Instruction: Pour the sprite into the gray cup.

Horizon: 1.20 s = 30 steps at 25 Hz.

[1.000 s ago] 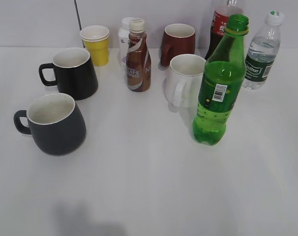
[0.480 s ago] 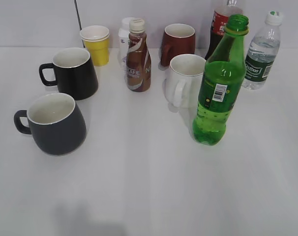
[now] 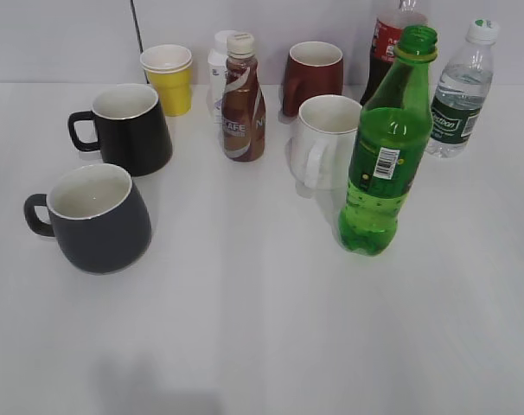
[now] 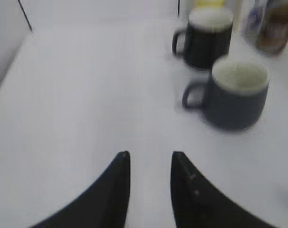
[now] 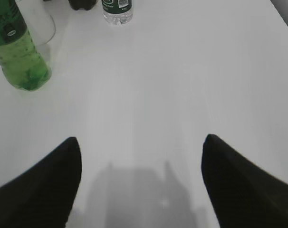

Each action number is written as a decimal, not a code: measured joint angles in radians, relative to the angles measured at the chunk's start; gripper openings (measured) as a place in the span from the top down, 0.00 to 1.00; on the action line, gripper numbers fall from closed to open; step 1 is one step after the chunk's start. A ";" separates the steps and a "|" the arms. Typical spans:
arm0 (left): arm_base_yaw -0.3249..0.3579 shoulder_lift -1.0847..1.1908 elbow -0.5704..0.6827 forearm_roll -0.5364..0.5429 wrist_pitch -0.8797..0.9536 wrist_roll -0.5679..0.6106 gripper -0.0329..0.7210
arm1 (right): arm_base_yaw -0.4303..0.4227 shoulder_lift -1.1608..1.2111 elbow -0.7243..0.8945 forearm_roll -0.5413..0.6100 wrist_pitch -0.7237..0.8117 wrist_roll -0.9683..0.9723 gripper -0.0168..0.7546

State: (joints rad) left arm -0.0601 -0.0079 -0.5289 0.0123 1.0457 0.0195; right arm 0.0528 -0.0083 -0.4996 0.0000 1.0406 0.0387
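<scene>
On the white desk (image 3: 262,328), the sprite (image 3: 385,147) stands upright and uncapped, untouched by either arm; take it as landmark. The white mug (image 3: 325,141) sits just behind-left of the sprite, nearly touching; the cola bottle (image 3: 392,39) is directly behind, the water bottle (image 3: 458,91) behind-right. The gray cup (image 3: 93,218) is well to the left of the sprite and slightly nearer the camera, mouth up, looks empty, handle pointing away from the sprite. The black mug (image 3: 124,128) is just behind the gray cup. Right end effector (image 5: 141,161): jaws wide apart, nothing between them, sprite up-left in its view. Left end effector (image 4: 150,164): jaws only slightly apart, holding nothing, gray cup ahead-right in its view. Risks, as judged: a grasp approach from the right could push the sprite into the white mug; the open neck would spill if it tips during the long carry leftward; the black mug sits close enough to catch a stray stream. The desk is smooth, matte, white and faintly shadowed near the front edge; a plain pale wall stands behind it.
</scene>
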 joint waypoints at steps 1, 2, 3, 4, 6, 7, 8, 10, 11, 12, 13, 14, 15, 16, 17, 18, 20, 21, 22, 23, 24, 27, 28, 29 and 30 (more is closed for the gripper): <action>0.000 0.000 -0.007 -0.002 -0.040 0.000 0.65 | 0.000 0.000 0.000 0.000 0.000 0.000 0.21; 0.000 0.000 -0.010 -0.003 -0.110 0.000 0.64 | 0.000 0.000 0.000 0.000 0.000 0.000 0.21; 0.000 0.000 -0.011 -0.004 -0.202 0.000 0.64 | 0.000 0.000 0.000 0.000 0.000 0.000 0.21; 0.000 0.000 -0.010 -0.005 -0.291 0.000 0.64 | 0.000 0.000 0.000 0.000 0.000 0.000 0.21; 0.000 0.006 0.000 -0.001 -0.532 0.000 0.64 | 0.000 0.000 0.000 0.000 0.000 0.000 0.21; 0.000 0.021 0.010 0.004 -0.653 0.000 0.64 | 0.000 0.000 0.000 0.000 0.000 0.000 0.21; 0.000 0.041 0.027 0.006 -0.749 0.000 0.64 | 0.000 0.000 0.000 0.000 0.000 0.000 0.21; 0.000 0.113 0.067 0.010 -0.953 0.000 0.64 | 0.000 0.000 0.000 0.000 0.000 0.000 0.21; 0.000 0.153 0.092 0.011 -1.030 0.000 0.64 | 0.000 0.000 0.000 0.000 0.000 0.000 0.22; 0.000 0.208 0.117 0.019 -1.118 0.000 0.64 | 0.000 0.000 0.000 0.000 0.000 0.000 0.22; 0.000 0.270 0.142 0.019 -1.202 0.000 0.64 | 0.000 0.000 0.000 0.000 0.000 0.000 0.22; 0.000 0.336 0.160 0.019 -1.280 0.000 0.64 | 0.000 0.000 0.000 0.000 0.000 0.000 0.22; 0.000 0.395 0.177 0.019 -1.337 0.000 0.64 | 0.000 0.000 0.000 0.000 0.000 0.000 0.22; 0.000 0.466 0.190 0.019 -1.393 0.000 0.64 | 0.000 0.000 0.000 0.000 0.000 0.000 0.22; 0.000 0.535 0.198 0.019 -1.441 0.000 0.64 | 0.000 0.000 0.000 0.000 0.000 0.000 0.22; 0.000 0.591 0.204 0.019 -1.474 0.000 0.64 | 0.000 0.000 0.000 0.000 0.000 0.000 0.22; 0.000 0.709 0.209 0.019 -1.512 0.000 0.64 | 0.000 0.000 0.000 0.000 0.000 0.000 0.22; 0.000 0.759 0.210 0.019 -1.513 0.000 0.64 | 0.000 0.000 0.000 0.000 0.000 0.000 0.22; 0.000 0.797 0.214 0.019 -1.514 0.000 0.64 | 0.000 0.000 0.000 0.000 0.000 0.000 0.22; 0.000 0.842 0.220 0.019 -1.525 0.000 0.64 | 0.000 0.000 0.000 0.000 0.000 0.000 0.22; 0.000 0.900 0.232 0.019 -1.547 0.000 0.64 | 0.000 0.000 0.000 0.000 0.000 0.000 0.22; 0.000 0.965 0.296 0.019 -1.599 0.000 0.64 | 0.000 0.000 0.000 0.000 0.000 0.000 0.22; 0.000 0.990 0.318 0.019 -1.620 0.000 0.64 | 0.000 0.000 0.000 0.000 0.000 0.000 0.22; 0.000 1.014 0.347 0.019 -1.645 0.000 0.64 | 0.000 0.000 0.000 0.008 0.000 0.000 0.22; -0.001 1.044 0.373 0.019 -1.685 0.000 0.64 | 0.000 0.000 0.000 0.013 -0.001 0.000 0.22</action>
State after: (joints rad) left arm -0.0614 1.0358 -0.1559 0.0316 -0.6398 0.0195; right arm 0.0528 -0.0083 -0.4996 0.0126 1.0397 0.0387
